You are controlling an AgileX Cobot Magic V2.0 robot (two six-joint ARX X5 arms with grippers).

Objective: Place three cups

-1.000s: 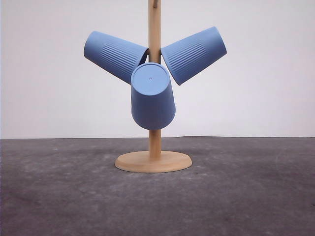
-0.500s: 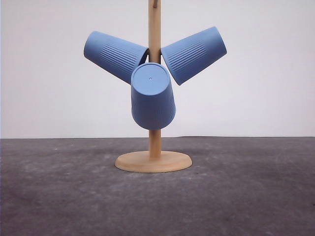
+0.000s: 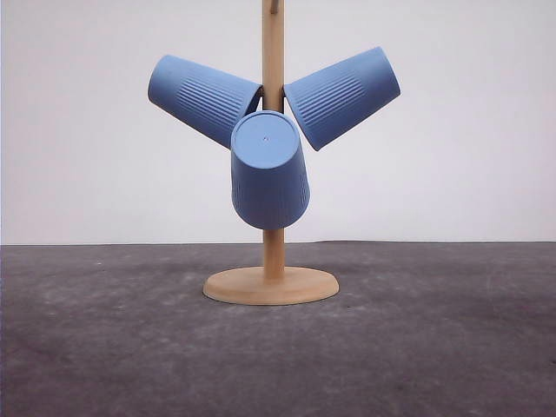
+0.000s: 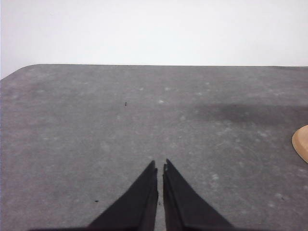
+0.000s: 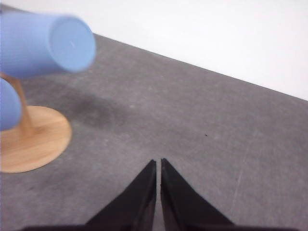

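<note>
Three light-blue ribbed cups hang upside down on a wooden rack in the front view: one [image 3: 202, 97] slanting up to the left, one [image 3: 342, 95] slanting up to the right, and one [image 3: 269, 170] in the middle with its base towards the camera. My left gripper [image 4: 160, 166] is shut and empty over bare table. The right gripper [image 5: 158, 162] is also shut with nothing in it, to the right of the rack, where one cup [image 5: 45, 44] sticks out and another cup's edge [image 5: 8, 104] shows.
The rack has a round wooden base [image 3: 270, 285] and an upright pole [image 3: 273, 52] on a dark grey table [image 3: 434, 347]. Its base [image 5: 31, 142] lies near my right gripper, and its edge [image 4: 301, 143] shows in the left wrist view. A white wall stands behind.
</note>
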